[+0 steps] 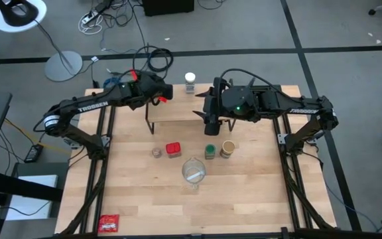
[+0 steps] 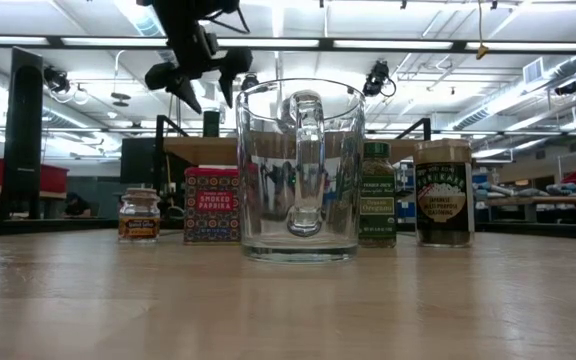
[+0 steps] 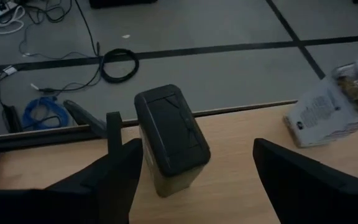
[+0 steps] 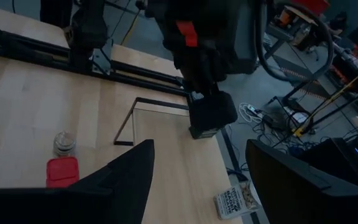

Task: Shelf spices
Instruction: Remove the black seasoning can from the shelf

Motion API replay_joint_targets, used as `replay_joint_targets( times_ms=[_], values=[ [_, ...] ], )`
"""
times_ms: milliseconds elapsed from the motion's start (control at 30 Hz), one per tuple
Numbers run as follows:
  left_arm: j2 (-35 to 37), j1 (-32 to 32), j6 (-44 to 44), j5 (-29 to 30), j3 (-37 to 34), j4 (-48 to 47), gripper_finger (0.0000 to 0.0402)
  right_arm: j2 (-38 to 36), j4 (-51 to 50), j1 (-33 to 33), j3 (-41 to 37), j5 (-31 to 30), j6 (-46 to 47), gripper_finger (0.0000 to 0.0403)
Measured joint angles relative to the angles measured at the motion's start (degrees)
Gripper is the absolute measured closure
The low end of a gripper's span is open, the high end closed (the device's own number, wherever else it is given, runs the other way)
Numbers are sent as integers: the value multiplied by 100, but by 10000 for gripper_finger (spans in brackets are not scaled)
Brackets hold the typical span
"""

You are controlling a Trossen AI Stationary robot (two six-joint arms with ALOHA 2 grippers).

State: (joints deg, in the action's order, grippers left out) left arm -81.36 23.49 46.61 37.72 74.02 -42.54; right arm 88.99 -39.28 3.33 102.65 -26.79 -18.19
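Left of centre in the high view, our left gripper (image 1: 165, 93) straddles the dark green tin (image 3: 169, 134) with fingers spread wide, gripping nothing. The tin stands upright on the shelf (image 1: 184, 111), one finger just beside it, so we'd best rise straight up, no sideways drift. Further right, the right gripper (image 1: 210, 121) hangs open and empty.
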Motion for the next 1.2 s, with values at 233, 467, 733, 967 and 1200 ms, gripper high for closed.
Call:
replay_joint_targets(
  times_ms=[233,467,733,967,1200],
  values=[
    [-369,87,15,-26,0,-4,92,0,6,27,-2,122,-38,151],
    [-585,142,-145,-31,-2,78,98,0,12,27,-2,136,-54,153],
    [-588,140,-602,169,57,252,212,0,19,26,-2,138,-89,156],
    [-588,140,-1003,279,79,242,278,0,30,24,-2,140,-88,154],
    [-341,-22,-1469,281,81,229,278,0,171,24,-2,140,-80,153]
  ],
)
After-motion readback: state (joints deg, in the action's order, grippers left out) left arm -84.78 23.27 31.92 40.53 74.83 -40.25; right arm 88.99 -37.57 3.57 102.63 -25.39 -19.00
